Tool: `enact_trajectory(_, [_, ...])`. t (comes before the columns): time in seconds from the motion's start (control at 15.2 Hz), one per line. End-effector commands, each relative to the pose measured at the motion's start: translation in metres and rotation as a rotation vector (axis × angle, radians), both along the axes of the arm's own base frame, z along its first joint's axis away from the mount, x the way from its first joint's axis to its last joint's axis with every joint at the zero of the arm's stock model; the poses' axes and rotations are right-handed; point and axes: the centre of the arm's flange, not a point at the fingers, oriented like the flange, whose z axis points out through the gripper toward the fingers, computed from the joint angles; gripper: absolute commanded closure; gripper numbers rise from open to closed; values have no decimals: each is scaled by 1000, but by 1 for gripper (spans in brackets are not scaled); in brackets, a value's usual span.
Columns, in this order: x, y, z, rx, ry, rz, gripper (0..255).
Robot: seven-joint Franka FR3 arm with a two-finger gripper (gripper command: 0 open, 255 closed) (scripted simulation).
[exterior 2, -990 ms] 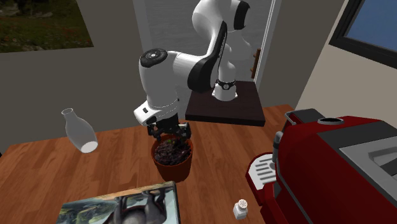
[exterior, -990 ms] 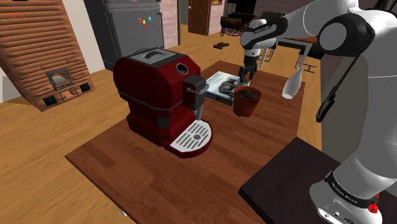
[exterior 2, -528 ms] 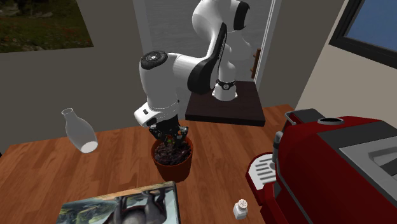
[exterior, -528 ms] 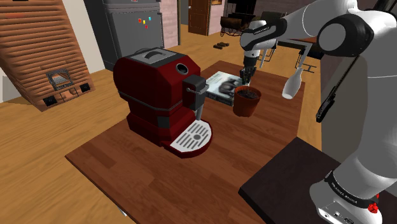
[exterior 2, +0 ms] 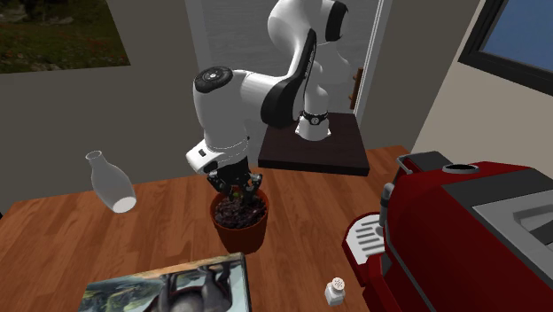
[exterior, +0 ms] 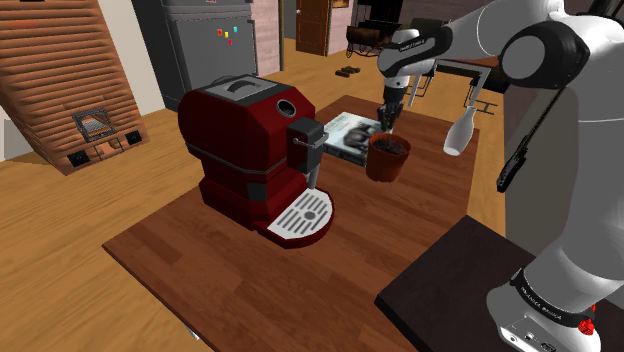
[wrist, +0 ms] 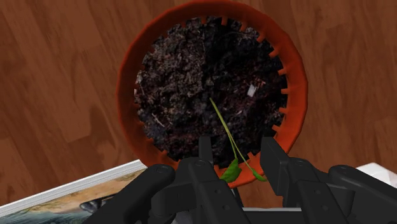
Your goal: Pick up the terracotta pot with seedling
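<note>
Wrist view: pot (wrist: pixel 126 83) upright, mouth facing claw (wrist: pixel 236 145).

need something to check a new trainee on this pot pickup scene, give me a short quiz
1. True or false: the pot lies tipped on its side.
2. In the wrist view, what sits in the gap between the fingers of the gripper? A) a spoon B) the seedling C) a mug handle
3. Which flat printed thing lies on the table beside the pot?

Key: 1 false, it stands upright; 2 B, with the fingers apart and not touching it; 3 the book.
</note>
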Motion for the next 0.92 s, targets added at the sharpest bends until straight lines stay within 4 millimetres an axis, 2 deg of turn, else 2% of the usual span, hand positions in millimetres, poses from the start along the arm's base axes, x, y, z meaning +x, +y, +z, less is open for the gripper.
enact_trajectory(0.0, [0, 0, 13, -2, -5, 0, 255])
enact_trajectory(0.73, [0, 0, 71, -2, -5, 0, 255])
enact_trajectory(0.86, [0, 0, 72, -2, -5, 0, 255])
